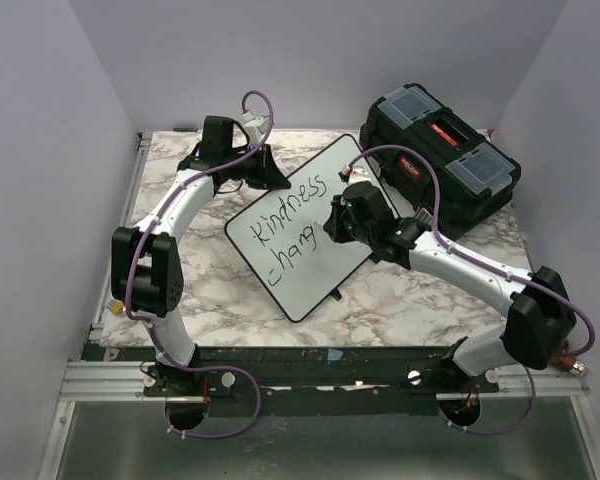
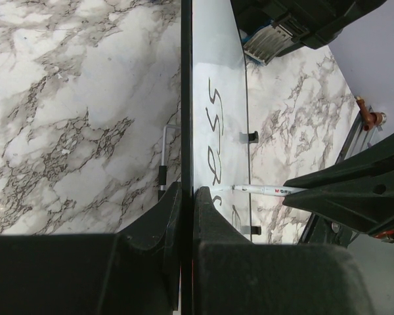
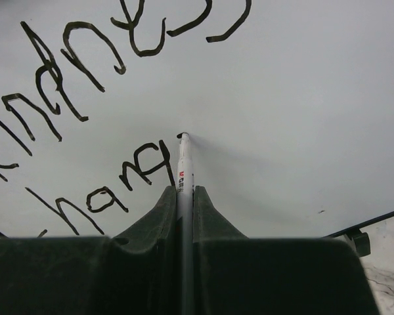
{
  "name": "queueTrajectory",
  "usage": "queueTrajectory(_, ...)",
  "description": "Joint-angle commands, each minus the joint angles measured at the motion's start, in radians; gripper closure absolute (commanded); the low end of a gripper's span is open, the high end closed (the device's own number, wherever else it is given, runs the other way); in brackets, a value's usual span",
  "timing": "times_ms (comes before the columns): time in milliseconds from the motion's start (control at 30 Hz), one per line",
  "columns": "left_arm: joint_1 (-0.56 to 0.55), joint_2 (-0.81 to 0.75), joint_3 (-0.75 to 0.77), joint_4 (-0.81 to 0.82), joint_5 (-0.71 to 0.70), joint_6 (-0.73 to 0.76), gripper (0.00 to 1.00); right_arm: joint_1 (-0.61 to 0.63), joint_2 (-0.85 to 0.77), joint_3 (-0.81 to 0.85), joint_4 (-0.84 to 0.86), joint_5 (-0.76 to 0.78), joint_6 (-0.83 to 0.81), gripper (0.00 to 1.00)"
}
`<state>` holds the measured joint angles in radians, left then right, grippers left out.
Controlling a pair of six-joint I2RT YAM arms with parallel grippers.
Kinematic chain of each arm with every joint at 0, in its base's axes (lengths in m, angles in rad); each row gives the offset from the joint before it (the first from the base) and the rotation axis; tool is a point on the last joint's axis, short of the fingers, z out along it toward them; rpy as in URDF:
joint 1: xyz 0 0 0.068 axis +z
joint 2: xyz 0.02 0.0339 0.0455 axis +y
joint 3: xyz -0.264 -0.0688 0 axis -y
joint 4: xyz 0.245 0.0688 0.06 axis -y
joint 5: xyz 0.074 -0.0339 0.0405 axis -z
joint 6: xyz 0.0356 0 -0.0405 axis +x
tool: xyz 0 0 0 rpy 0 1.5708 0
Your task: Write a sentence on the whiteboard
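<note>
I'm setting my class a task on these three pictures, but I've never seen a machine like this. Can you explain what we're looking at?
It is two robot arms bolted at the near edge of a marble-patterned table. The wide picture looks down from above and behind them; the other two come from cameras on each wrist. On the table sit a whiteboard and, behind it, a black toolbox. The left end effector, the arm's two-finger pincer, is shut on the whiteboard's edge, steadying it. The right end effector is shut on a marker, its tip at the board. The lettering so far reads "kindness" and the start of a second word.
</note>
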<state>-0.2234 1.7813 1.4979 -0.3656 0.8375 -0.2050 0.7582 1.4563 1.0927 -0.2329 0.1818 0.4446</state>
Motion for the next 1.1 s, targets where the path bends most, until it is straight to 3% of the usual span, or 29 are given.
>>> queueTrajectory(0,-0.040,-0.006,0.002,-0.050,-0.006,0.102,1.00,-0.013,0.036,0.016,-0.046,0.080,-0.003,0.99)
queueTrajectory(400,-0.040,0.001,0.005,-0.049,-0.006,0.102,1.00,-0.015,0.084,0.107,-0.068,0.044,-0.035,0.99)
queueTrajectory(700,-0.040,0.006,0.009,-0.048,-0.003,0.101,1.00,-0.015,0.051,0.027,-0.036,-0.095,-0.028,0.99)
queueTrajectory(1067,-0.040,0.004,0.014,-0.055,-0.006,0.100,1.00,-0.014,0.017,-0.037,-0.023,-0.131,-0.017,0.99)
